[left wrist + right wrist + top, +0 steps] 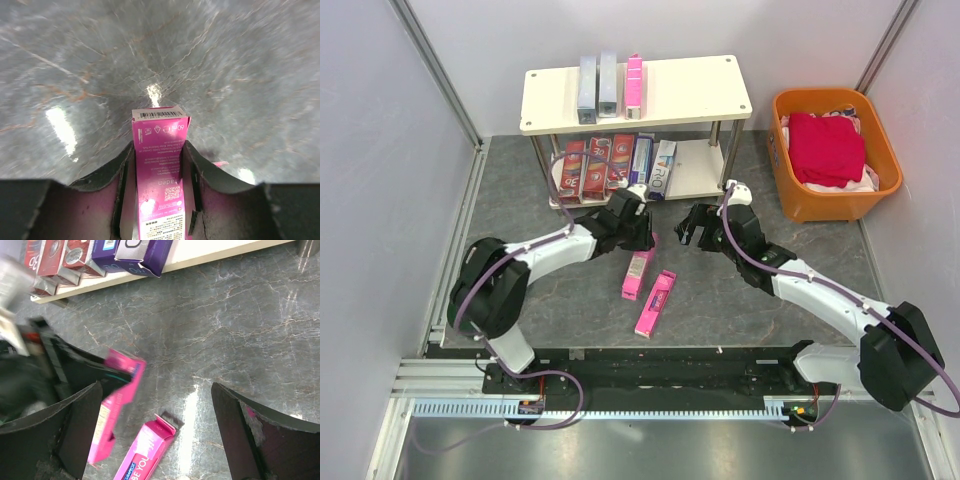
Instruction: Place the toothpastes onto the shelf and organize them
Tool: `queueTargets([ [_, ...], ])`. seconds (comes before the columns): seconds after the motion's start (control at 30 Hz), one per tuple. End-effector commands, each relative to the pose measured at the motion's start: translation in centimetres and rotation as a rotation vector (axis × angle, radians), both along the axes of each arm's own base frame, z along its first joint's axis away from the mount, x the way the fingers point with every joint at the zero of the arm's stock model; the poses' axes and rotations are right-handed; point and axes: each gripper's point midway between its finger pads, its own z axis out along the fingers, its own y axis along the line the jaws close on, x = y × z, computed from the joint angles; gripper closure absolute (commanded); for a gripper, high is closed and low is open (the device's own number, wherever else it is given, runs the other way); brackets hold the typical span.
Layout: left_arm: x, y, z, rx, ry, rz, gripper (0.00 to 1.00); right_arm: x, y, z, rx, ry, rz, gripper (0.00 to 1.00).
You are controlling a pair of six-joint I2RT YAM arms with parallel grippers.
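Observation:
My left gripper is shut on the upper end of a bright pink toothpaste carton. The carton hangs tilted, its lower end at the floor. In the left wrist view the carton sits between the fingers. A second pink carton lies flat on the floor; the right wrist view shows it too. My right gripper is open and empty beside them. The shelf has two silver-grey cartons and one pink one on top. Red, purple and white cartons are on its lower board.
An orange basket with red cloth stands to the right of the shelf. Grey walls close in both sides. The dark marbled floor stretches between the shelf and the arm bases.

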Motion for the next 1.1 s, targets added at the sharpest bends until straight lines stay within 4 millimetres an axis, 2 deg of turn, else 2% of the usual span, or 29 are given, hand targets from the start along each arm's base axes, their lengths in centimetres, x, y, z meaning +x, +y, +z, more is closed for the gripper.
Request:
queueTargets([
  [0.0, 0.4, 0.5, 4.5, -0.161, -0.055, -0.033, 0.64, -0.1, 1.0, 2.4, 0.039, -0.056, 0.056, 0.02],
  [0.07, 1.0, 1.3, 6.3, -0.241, -0.077, -0.028, 0.64, -0.1, 1.4, 2.6, 0.05, -0.065, 0.078, 0.02],
  [0.2, 0.4, 2.6, 8.2, -0.387, -0.047, -0.074, 0.64, -0.5, 2.7, 2.8, 0.08, -0.069, 0.148, 0.02],
  [0.23, 0.5, 2.5, 9.5, -0.432, -0.074, -0.089, 0.64, -0.9, 3.3, 2.9, 0.094, -0.064, 0.186, 0.02],
  [0.33, 0.3, 3.0, 11.2, -0.535, -0.069, -0.123, 0.64, -1.5, 4.6, 3.2, 0.11, -0.082, 0.255, 0.02],
  [0.47, -0.2, 3.5, 14.0, -0.686, -0.082, -0.197, 0.64, -3.5, 8.3, 4.3, 0.107, -0.127, 0.4, 0.02],
  [0.53, -0.6, 3.6, 14.7, -0.743, -0.066, -0.207, 0.64, -5.0, 10.2, 4.8, 0.115, -0.147, 0.476, 0.02],
  [0.6, -0.7, 3.8, 16.3, -0.813, -0.085, -0.234, 0.64, -5.6, 11.2, 5.0, 0.138, -0.15, 0.513, 0.02],
  [0.8, -1.7, 4.0, 18.5, -0.94, -0.089, -0.304, 0.64, -6.4, 13.1, 5.3, 0.213, -0.147, 0.56, 0.03],
  [0.9, -2.6, 3.8, 19.1, -1.007, -0.053, -0.337, 0.65, -6.5, 14.0, 5.9, 0.253, -0.167, 0.58, 0.04],
  [0.93, -3.1, 3.7, 19.8, -1.028, -0.095, -0.387, 0.65, -6.4, 14.2, 5.8, 0.261, -0.163, 0.584, 0.05],
  [0.97, -3.4, 3.7, 20.2, -1.06, -0.064, -0.39, 0.65, -6.5, 14.4, 5.9, 0.276, -0.16, 0.594, 0.05],
  [1.0, -3.6, 3.6, 20.0, -1.077, -0.055, -0.402, 0.65, -6.5, 14.7, 6.4, 0.297, -0.178, 0.602, 0.06],
  [1.07, -4.4, 3.7, 21.2, -1.108, -0.111, -0.469, 0.65, -6.7, 15.1, 6.9, 0.328, -0.181, 0.615, 0.06],
])
